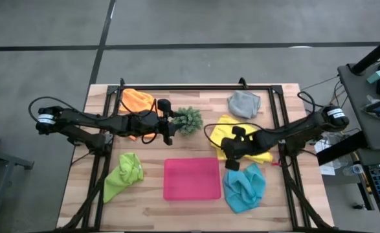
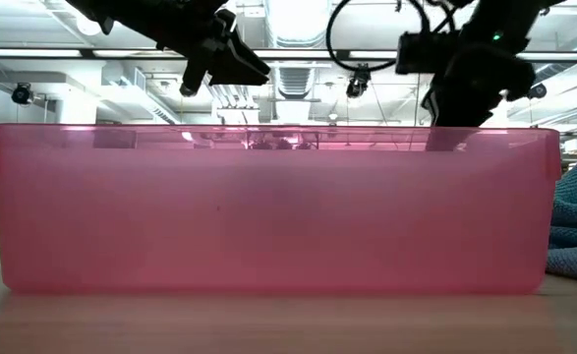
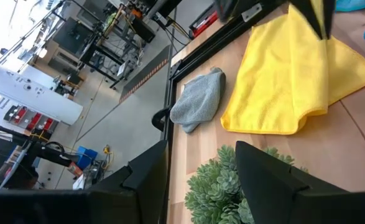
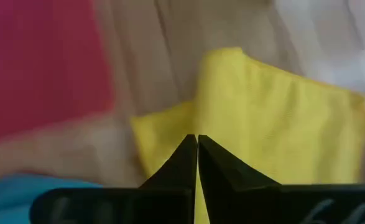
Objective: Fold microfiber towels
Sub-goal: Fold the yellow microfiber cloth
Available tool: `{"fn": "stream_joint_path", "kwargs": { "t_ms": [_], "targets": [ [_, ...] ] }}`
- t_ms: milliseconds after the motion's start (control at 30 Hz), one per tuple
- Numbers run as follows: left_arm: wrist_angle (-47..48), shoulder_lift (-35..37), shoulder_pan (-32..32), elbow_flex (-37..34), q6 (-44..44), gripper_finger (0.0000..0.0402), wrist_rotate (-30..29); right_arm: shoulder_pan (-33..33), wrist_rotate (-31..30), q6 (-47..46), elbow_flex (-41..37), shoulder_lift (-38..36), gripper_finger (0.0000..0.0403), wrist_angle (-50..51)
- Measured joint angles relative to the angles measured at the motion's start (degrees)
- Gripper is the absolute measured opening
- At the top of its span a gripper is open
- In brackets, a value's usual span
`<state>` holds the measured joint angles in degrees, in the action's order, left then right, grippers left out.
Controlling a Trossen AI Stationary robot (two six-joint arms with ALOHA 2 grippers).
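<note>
Right hand (image 1: pixel 231 166) hung with fingers pressed fully together over the near edge of the yellow towel (image 1: pixel 221 131), holding nothing. Light blue towel (image 1: pixel 245 188) crumpled just below that hand, pink tray (image 1: pixel 191 178) beside it. Left hand (image 1: pixel 171 121) held spread and empty, well above the small green plant (image 1: pixel 190 120), orange towel (image 1: pixel 138 101) behind its wrist. Grey towel (image 1: pixel 244 103) bunched beyond the yellow one; lime green towel (image 1: pixel 125 173) well apart, at the desk (image 1: pixel 152 155) front.
</note>
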<state>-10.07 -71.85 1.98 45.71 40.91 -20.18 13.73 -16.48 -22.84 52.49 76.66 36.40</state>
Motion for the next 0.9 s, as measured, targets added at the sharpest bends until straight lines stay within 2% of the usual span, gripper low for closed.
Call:
{"fn": "stream_joint_path", "kwargs": {
  "t_ms": [233, 400, 533, 633, 700, 800, 900],
  "targets": [
    [-0.33, 0.00, 0.00, 0.00, 0.00, 0.0173, 0.00, 6.27, -0.07, -6.01, -0.95, 1.64, 0.0066, 0.15],
    [-0.48, -0.02, -0.02, 0.07, -0.02, 0.0173, 0.00, 8.14, -3.03, -6.65, -2.59, 4.90, 0.0112, 0.16],
    [-0.50, -0.02, -0.02, 0.02, -0.02, 0.0173, 0.00, 8.42, -4.60, -6.52, -4.45, 7.96, 0.0134, -1.74],
    [-0.55, -0.02, 0.00, 0.02, -0.04, 0.0173, 0.00, 8.40, -4.83, -5.78, -5.04, 9.93, 0.0138, -3.99],
    [-0.55, -0.02, -0.02, 0.00, -0.04, 0.0173, 0.00, 8.40, -7.20, -5.87, -5.04, 11.12, 0.0136, -4.42],
    [-0.61, -0.02, -0.01, 0.00, -0.04, 0.0173, 0.00, 8.40, -10.34, -5.96, -5.05, 12.78, 0.0125, -4.36],
    [-0.65, -0.02, -0.02, -0.01, -0.04, 0.0173, 0.00, 8.38, -10.74, -5.06, -5.05, 14.04, 0.0106, -4.47]
  ]
}}
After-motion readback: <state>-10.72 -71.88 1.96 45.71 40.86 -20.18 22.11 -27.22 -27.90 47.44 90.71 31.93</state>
